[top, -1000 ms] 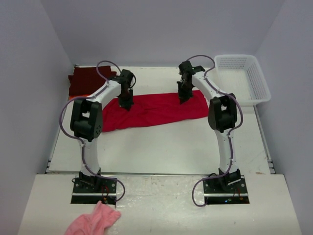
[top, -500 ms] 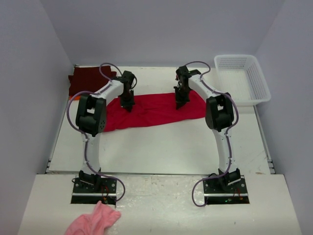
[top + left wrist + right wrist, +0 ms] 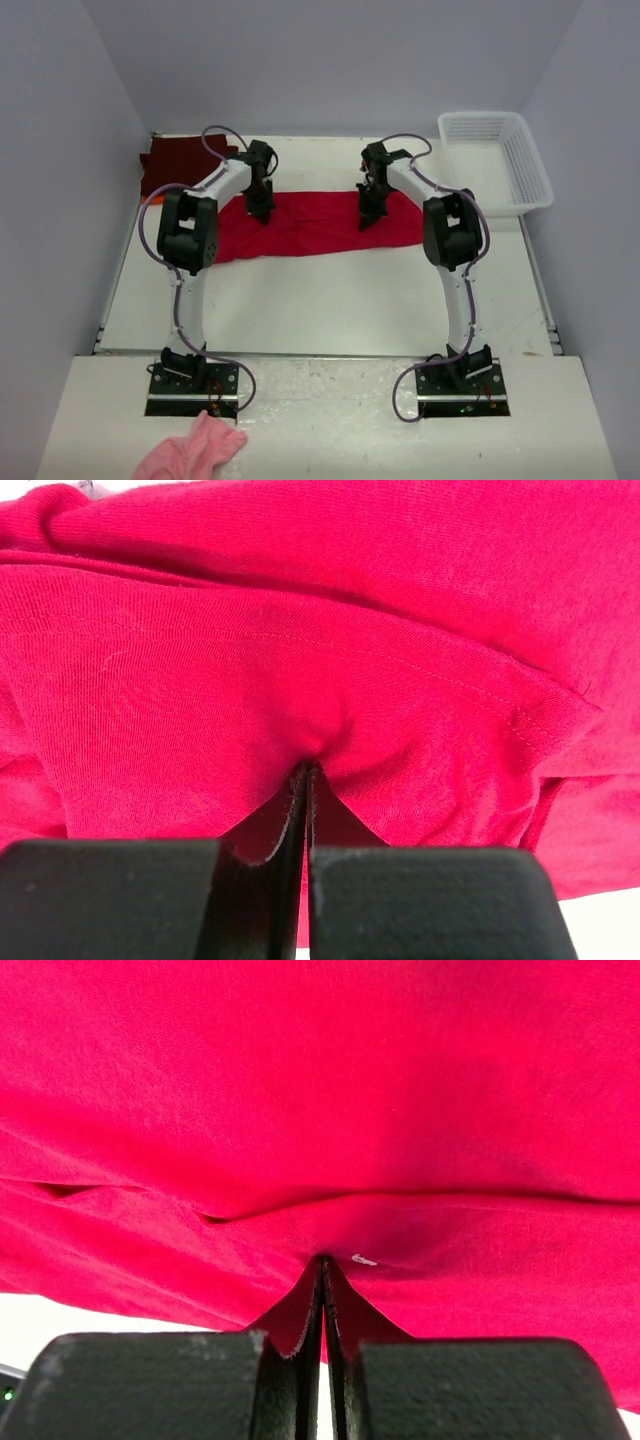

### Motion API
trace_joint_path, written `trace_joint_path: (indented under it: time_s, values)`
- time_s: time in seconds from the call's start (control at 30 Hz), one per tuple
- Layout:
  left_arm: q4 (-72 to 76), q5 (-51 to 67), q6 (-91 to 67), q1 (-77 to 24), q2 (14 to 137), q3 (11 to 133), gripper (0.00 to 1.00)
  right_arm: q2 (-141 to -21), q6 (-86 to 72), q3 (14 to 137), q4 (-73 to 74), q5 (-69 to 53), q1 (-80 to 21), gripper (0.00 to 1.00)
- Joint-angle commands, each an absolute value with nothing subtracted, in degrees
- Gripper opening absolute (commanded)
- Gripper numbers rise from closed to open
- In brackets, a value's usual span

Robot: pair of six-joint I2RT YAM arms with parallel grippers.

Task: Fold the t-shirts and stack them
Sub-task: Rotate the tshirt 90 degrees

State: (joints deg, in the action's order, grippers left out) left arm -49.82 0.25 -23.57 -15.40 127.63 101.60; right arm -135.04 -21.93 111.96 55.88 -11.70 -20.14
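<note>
Maroon t-shirt (image 3: 175, 165) partly behind left arm (image 3: 228, 180)

A robotics lab test cell: plain pale bare walls (image 3: 330, 60) box in a flat white table (image 3: 330, 300), two white robot arms (image 3: 458, 300) stand bolted to black base plates (image 3: 190, 385) at its near edge, and a white plastic mesh basket (image 3: 497, 160) sits far right.

The white left arm (image 3: 185, 300) and white right arm (image 3: 460, 300) rise from their bases and bend forward at the elbows, with the left end effector (image 3: 263, 208) and right end effector (image 3: 368, 212) pointing down, well apart, each with its jaws clamped together on a pinch of the bright red soft fabric t-shirt (image 3: 310, 228).
</note>
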Motion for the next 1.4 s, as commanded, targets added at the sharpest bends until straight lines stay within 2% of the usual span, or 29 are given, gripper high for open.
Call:
trace_joint_path:
  time_s: [0.0,0.43,0.83,1.07,1.37]
  values:
    - [-49.04,1.67,-23.56,-15.03,130.43,103.18,0.0,-133.68,-22.94,107.59,56.25,-11.69,-21.01,0.0]
    - [-51.06,1.58,-21.1,-15.12,132.62,104.67,0.0,-122.18,-27.33,83.96,47.91,-12.57,-22.41,0.0]
    - [-52.21,4.12,-20.21,-17.58,139.13,111.88,0.0,-110.13,-31.9,68.92,42.2,-12.48,-28.47,0.0]
    - [-50.8,8.08,-19.78,-20.91,144.92,119.44,0.0,-110.47,-35.24,65.57,39.29,-12.22,-35.24,0.0]
    - [-48.6,13.44,-18.63,-22.59,151.25,127.78,0.01,-116.79,-38.23,69.78,38.76,-10.37,-44.99,0.0]
